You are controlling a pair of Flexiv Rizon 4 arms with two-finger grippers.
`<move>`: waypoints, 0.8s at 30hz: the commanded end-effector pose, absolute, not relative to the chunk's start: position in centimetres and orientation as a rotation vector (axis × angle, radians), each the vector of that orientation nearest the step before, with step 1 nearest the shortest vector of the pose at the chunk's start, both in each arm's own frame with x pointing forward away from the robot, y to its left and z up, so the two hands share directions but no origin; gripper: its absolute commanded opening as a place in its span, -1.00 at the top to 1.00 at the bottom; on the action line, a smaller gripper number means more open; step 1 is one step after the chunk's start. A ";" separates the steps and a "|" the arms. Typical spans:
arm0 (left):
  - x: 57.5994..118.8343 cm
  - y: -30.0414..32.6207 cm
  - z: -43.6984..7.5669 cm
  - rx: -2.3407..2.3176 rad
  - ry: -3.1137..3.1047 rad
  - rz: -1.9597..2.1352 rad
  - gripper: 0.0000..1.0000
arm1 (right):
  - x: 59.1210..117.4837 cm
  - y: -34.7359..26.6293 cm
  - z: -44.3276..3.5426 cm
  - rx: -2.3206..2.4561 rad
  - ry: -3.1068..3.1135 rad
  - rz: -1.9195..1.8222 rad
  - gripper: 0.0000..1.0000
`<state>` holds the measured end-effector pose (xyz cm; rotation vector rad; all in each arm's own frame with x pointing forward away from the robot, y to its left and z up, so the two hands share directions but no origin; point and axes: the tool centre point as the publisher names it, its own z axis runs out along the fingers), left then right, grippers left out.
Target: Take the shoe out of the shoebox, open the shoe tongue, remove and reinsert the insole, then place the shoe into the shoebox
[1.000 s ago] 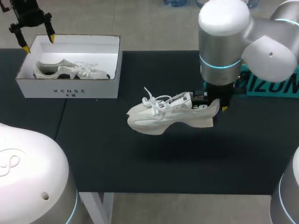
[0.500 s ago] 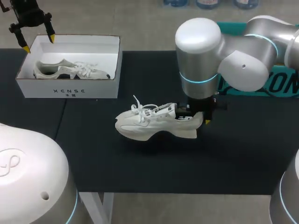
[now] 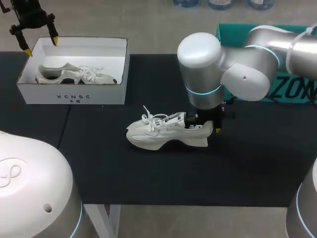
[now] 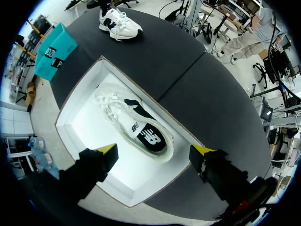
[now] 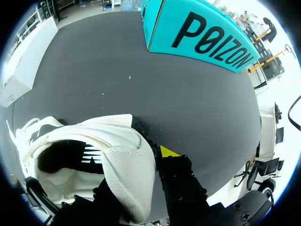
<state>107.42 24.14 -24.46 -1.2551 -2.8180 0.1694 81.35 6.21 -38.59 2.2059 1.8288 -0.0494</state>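
A white sneaker (image 3: 161, 134) lies in the middle of the black mat, toe pointing left, with its sole on or just above the mat. My right gripper (image 3: 204, 125) is shut on its heel collar. In the right wrist view one yellow fingertip (image 5: 169, 151) shows outside the heel (image 5: 124, 157), and the other finger is hidden inside the shoe. A second white sneaker (image 3: 74, 75) lies in the open white shoebox (image 3: 74, 97) at the back left. My left gripper (image 3: 41, 45) hangs open above the box's far left corner, with that sneaker (image 4: 138, 127) below its fingers and nothing held.
A teal box (image 3: 292, 84) stands at the back right behind my right arm and also shows in the right wrist view (image 5: 202, 33). Bare black mat lies in front of the sneaker and between it and the shoebox.
My right arm carried the sneaker left and down toward the mat. The left arm and the shoebox have not moved.
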 end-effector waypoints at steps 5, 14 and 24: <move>107.5 24.2 -24.5 -1.256 -2.816 0.169 -1.00 | 81.4 5.8 -39.4 2.220 1.849 -0.092 -1.00; 107.5 24.2 -24.5 -1.256 -2.816 0.169 -1.00 | 80.8 6.5 -33.2 2.089 2.016 0.040 -1.00; 107.5 24.2 -24.5 -1.256 -2.816 0.169 -1.00 | 80.9 6.4 -25.5 1.211 2.774 0.193 -1.00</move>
